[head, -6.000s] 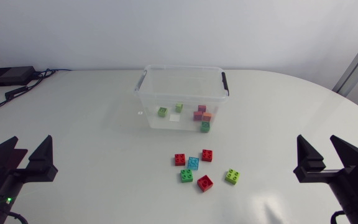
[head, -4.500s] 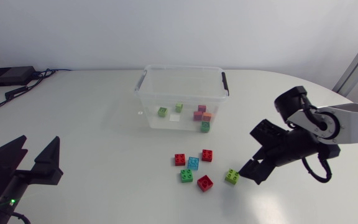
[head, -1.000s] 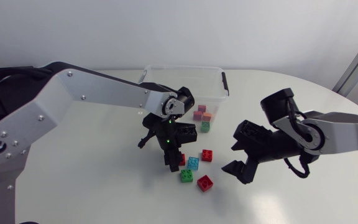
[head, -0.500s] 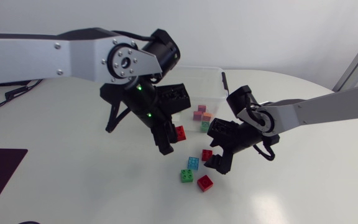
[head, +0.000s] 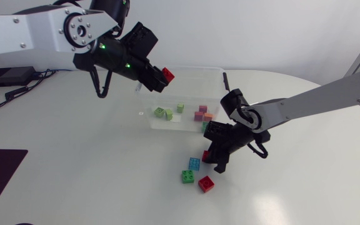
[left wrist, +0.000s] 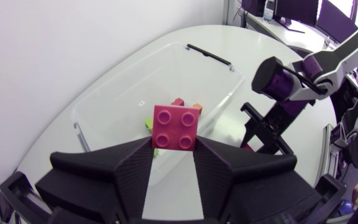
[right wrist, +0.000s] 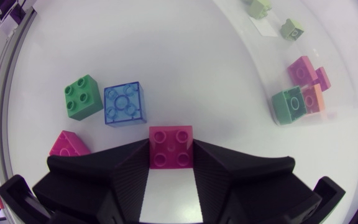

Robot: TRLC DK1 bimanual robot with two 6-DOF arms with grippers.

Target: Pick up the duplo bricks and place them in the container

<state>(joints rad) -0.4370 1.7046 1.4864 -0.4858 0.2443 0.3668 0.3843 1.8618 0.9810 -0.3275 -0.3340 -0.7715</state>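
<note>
My left gripper (head: pixel 162 76) is shut on a red brick (head: pixel 166 75), held high over the left side of the clear container (head: pixel 225 84). In the left wrist view that red brick (left wrist: pixel 175 127) sits between the fingers with the container (left wrist: pixel 104 99) below. My right gripper (head: pixel 213 157) is down at the table in front of the container, shut on another red brick (head: pixel 205 155); the right wrist view shows this brick (right wrist: pixel 170 147) clamped from both sides. Loose beside it lie a blue brick (head: pixel 194 164), a green brick (head: pixel 187 177) and a red brick (head: pixel 205 183).
Several bricks lie inside the container: light green ones (head: pixel 169 114), two pink ones (head: pixel 199 115), an orange one (head: pixel 209 116) and a dark green one (head: pixel 205 127). A black box with cables (head: pixel 8 76) sits at the table's far left.
My left arm has risen and swung back over the container with its red brick. My right gripper dropped towards the loose bricks and shut on a red one.
</note>
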